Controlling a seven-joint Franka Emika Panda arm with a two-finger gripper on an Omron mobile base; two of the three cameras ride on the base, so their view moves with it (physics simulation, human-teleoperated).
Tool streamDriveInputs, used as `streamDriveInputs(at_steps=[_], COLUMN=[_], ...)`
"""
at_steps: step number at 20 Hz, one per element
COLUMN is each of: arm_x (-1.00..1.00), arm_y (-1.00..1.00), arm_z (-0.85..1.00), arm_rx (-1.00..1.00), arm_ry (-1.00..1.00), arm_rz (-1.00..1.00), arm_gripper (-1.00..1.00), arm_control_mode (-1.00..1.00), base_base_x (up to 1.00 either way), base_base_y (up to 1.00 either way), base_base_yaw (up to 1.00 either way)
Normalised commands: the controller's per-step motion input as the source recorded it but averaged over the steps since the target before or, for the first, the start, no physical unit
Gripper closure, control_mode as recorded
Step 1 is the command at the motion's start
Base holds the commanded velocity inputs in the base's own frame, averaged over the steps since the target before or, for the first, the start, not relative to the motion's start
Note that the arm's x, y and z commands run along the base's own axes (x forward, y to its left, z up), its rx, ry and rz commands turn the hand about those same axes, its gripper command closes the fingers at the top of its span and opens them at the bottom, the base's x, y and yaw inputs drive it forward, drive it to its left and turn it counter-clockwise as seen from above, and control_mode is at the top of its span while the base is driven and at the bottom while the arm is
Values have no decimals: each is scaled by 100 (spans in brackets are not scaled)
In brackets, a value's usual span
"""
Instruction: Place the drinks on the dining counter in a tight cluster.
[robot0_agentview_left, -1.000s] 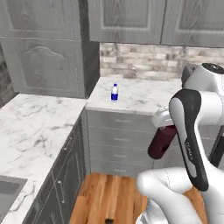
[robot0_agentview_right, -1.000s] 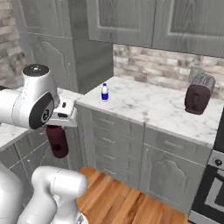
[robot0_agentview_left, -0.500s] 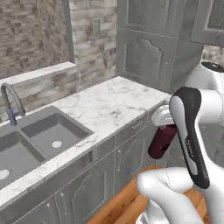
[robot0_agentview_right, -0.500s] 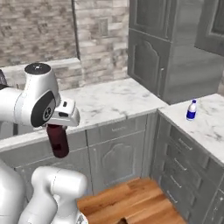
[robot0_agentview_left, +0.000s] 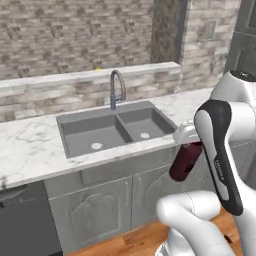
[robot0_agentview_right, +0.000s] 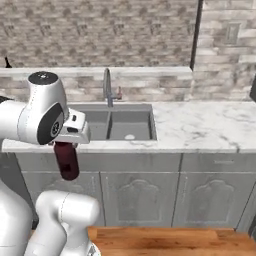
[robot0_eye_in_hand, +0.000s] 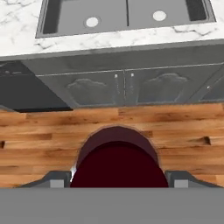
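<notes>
gripper (robot0_eye_in_hand: 118, 181) is clamped on the squat dark-maroon bottle (robot0_agentview_left: 185, 161), one finger on each side of it in the hand view. the bottle hangs below the hand, up in the air, in front of the grey cabinet doors (robot0_agentview_right: 140, 196) and above the wood floor (robot0_eye_in_hand: 52, 131). behind it runs the marble tabletop (robot0_agentview_right: 200, 127) with a double grey sink (robot0_agentview_left: 107, 127) and a curved faucet (robot0_agentview_left: 116, 90), brick wall (robot0_agentview_right: 100, 35) at the back.
</notes>
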Motion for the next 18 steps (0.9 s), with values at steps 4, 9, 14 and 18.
streamDriveInputs(at_steps=[4,9,14,18], arm_x=[0,0,0,0], arm_y=[0,0,0,0], arm_z=[0,0,0,0], arm_rx=[0,0,0,0], arm_ry=[0,0,0,0], arm_rz=[0,0,0,0], arm_gripper=[100,100,100,100], arm_control_mode=[100,100,100,100], base_base_x=[-58,-57,-48,-24], base_base_y=[95,100,100,100], base_base_yaw=[23,10,1,0])
